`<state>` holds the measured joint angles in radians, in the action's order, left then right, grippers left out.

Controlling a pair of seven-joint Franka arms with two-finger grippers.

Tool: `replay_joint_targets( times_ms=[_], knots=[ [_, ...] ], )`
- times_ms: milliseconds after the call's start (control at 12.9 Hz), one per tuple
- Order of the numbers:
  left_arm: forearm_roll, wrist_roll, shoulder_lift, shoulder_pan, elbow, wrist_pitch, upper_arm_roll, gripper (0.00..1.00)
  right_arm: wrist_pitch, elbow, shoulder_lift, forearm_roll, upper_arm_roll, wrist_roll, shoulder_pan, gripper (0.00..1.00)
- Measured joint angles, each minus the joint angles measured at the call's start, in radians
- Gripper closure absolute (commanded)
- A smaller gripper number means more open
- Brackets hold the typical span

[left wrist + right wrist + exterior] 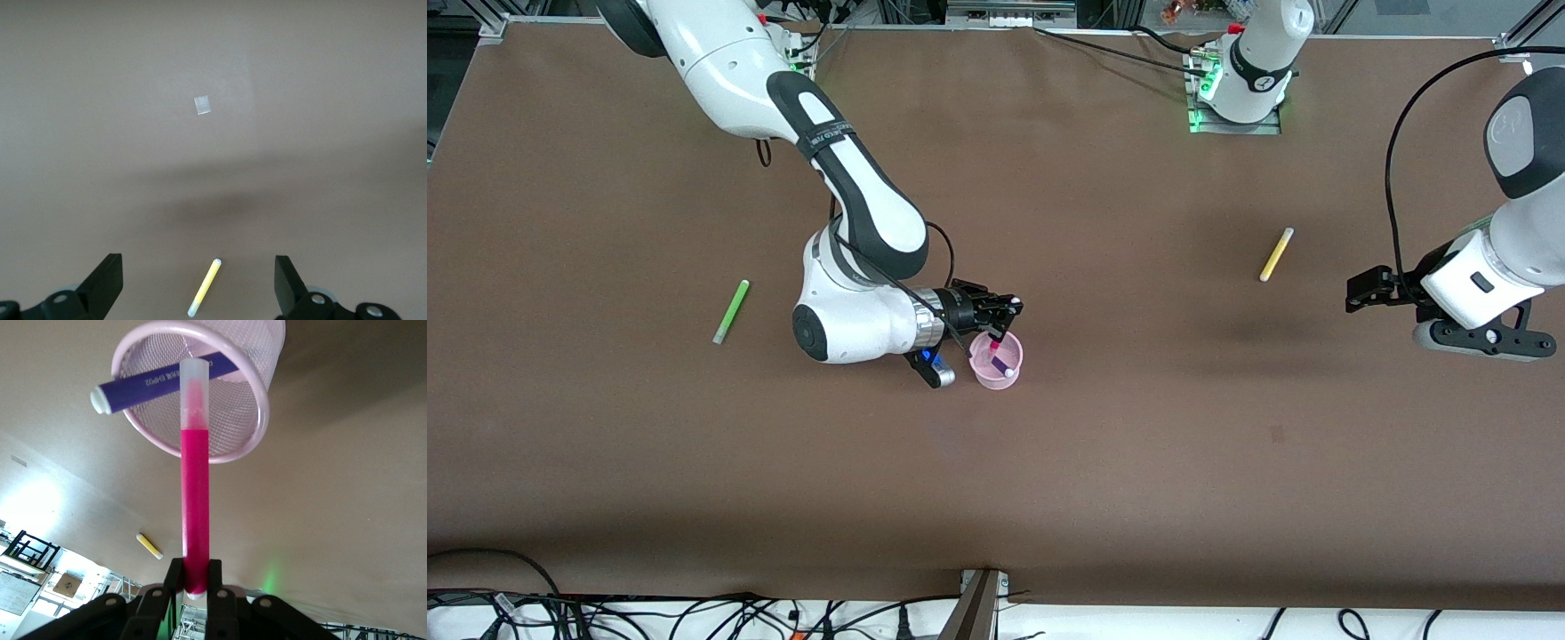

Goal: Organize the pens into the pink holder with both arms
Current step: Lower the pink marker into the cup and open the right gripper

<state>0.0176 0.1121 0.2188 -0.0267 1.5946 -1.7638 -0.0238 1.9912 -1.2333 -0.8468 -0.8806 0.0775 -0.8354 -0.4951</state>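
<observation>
Right gripper (1003,313) over pink holder (996,362), fingers clamped on magenta pen (194,487), tip at the rim. Purple pen (160,381) leans inside holder. Left gripper (1359,292) waits, jaws wide, holding nothing. Yellow pen (1276,254) near it; green pen (731,311) toward right arm's end

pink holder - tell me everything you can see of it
The pink holder is a small round cup of pale pink mesh with a smooth rim, standing upright on the brown table. A purple pen leans inside, its white end poking over the rim. The right gripper holds a magenta pen at its mouth.
</observation>
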Motion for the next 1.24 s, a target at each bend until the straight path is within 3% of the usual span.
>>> replay_joint_targets(
  times_ms=[77,155,232,309,928,1237],
  knots=[
    [0.000,0.000,0.000,0.000,0.000,0.000,0.000,0.00,0.013,0.000,-0.007,0.000,0.000,0.018,0.000,0.84],
    [0.000,0.000,0.000,0.000,0.000,0.000,0.000,0.00,0.021,0.000,-0.013,0.000,0.000,0.036,0.000,0.71],
    [0.000,0.000,0.000,0.000,0.000,0.000,0.000,0.00,0.025,0.000,-0.017,0.000,0.000,0.052,0.000,0.29],
    [0.000,0.000,0.000,0.000,0.000,0.000,0.000,0.00,0.027,0.000,-0.020,0.000,0.000,0.062,0.000,0.00],
    [0.000,0.000,0.000,-0.002,0.000,-0.001,0.001,0.00,-0.028,0.036,0.005,0.046,-0.019,0.086,0.046,0.00],
    [0.000,0.000,-0.001,-0.003,0.000,-0.003,0.001,0.00,-0.158,0.055,0.084,0.304,-0.027,0.235,0.134,0.00]
  ],
)
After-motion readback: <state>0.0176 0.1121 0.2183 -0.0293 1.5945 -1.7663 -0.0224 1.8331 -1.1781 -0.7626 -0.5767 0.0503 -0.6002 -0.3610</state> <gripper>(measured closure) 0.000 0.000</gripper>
